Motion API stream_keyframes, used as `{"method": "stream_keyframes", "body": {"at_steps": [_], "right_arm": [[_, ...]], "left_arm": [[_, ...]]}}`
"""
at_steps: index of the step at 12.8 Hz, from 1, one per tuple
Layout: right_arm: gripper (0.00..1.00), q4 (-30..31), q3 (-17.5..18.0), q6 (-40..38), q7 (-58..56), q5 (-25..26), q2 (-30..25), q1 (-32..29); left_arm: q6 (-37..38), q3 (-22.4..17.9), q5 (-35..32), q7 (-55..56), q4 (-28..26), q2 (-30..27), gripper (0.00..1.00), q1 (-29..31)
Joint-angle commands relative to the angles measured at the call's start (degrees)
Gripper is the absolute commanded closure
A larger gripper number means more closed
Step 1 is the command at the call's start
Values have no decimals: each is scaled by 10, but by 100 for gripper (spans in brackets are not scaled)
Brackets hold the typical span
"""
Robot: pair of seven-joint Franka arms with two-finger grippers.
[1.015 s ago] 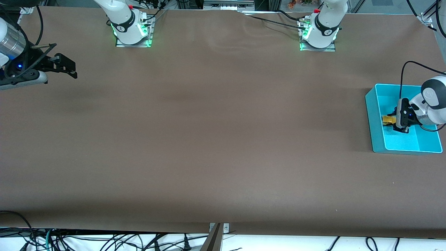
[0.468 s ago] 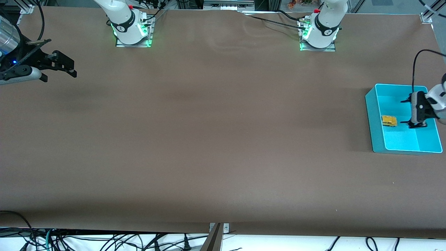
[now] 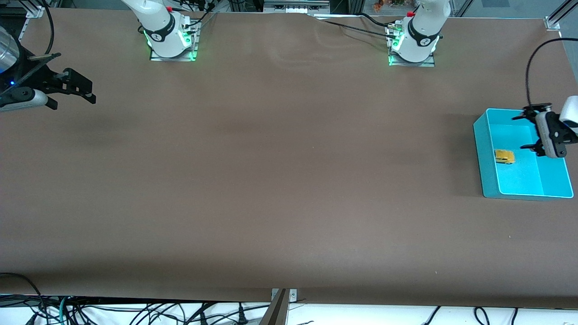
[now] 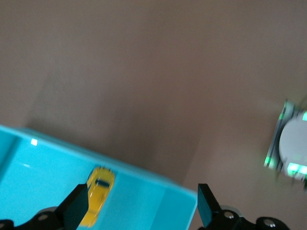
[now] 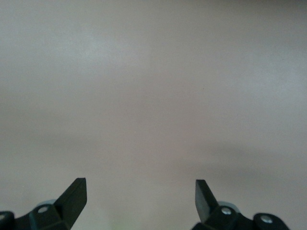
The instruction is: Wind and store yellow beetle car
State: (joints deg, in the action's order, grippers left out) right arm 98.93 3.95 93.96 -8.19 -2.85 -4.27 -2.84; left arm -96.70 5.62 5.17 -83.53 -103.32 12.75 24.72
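The yellow beetle car (image 3: 504, 156) lies inside the cyan bin (image 3: 485, 153) at the left arm's end of the table. It also shows in the left wrist view (image 4: 97, 194), on the bin's floor (image 4: 33, 177). My left gripper (image 3: 524, 132) is open and empty, raised over the bin, apart from the car. My right gripper (image 3: 76, 85) is open and empty, up over the table's edge at the right arm's end; its wrist view shows only bare table between its fingertips (image 5: 76, 194).
The brown table (image 3: 280, 171) holds nothing else. The two arm bases (image 3: 169, 38) (image 3: 413, 43) stand along the table's edge farthest from the front camera. Cables hang below the nearest edge.
My left gripper let go of the car in the bin, opened, and rose away toward the table's end. The right gripper drifted slightly outward.
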Motion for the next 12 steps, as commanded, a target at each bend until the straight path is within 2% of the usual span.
{"method": "stream_keyframes", "body": {"at_steps": [1, 4, 6, 10, 12], "right_arm": [[0, -17, 1, -15, 5, 2, 5, 0], [0, -18, 1, -15, 5, 3, 5, 0], [0, -18, 1, -14, 5, 3, 4, 0], [0, -18, 4, -15, 5, 3, 2, 0], [0, -19, 4, -14, 5, 2, 2, 1]], "left_arm": [[52, 12, 26, 157, 23, -36, 0, -49], [77, 83, 24, 347, 68, -54, 0, -72], [77, 113, 20, 496, 69, -71, 0, -94], [73, 118, 15, 735, 87, -84, 0, -159], [73, 118, -9, 862, 97, -84, 0, -197]]}}
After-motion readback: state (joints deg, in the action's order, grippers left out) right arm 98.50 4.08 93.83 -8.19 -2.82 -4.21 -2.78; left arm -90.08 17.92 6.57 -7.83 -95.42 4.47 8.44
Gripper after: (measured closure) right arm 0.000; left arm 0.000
